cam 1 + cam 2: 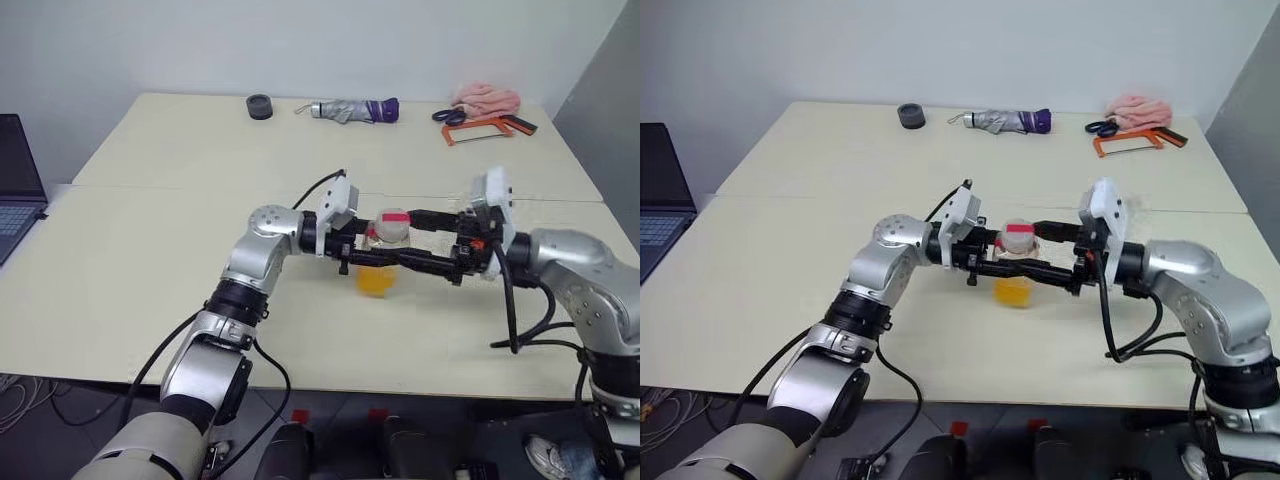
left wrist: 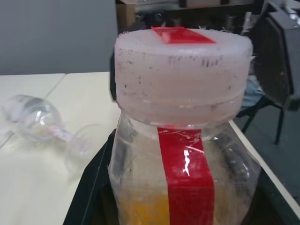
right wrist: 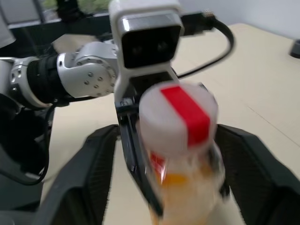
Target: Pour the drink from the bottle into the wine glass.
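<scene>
While the cap (image 1: pixel 392 217) sits on the bottle (image 1: pixel 385 232), no pouring can have begun, so the task looks barely started. In the left eye view, at mid-frame, the left end effector (image 1: pixel 372 248) is clamped on the bottle, holding it upright above the counter (image 1: pixel 150 250), with the drink (image 1: pixel 375 282) showing orange below. The right end effector (image 1: pixel 425 240) reaches in from the right, its fingers spread to either side of the bottle's top. The right eye view gives the same arrangement at centre. In the left wrist view the bottle stands at centre with its red stripe and white cap, and the glass (image 2: pixel 35 119) lies on its side on the counter at middle left, empty. In the right wrist view the capped bottle stands between the right end effector's open fingers (image 3: pixel 79 178), which do not grip it. Left to do, by my judgement: uncap, right the glass, pour.
</scene>
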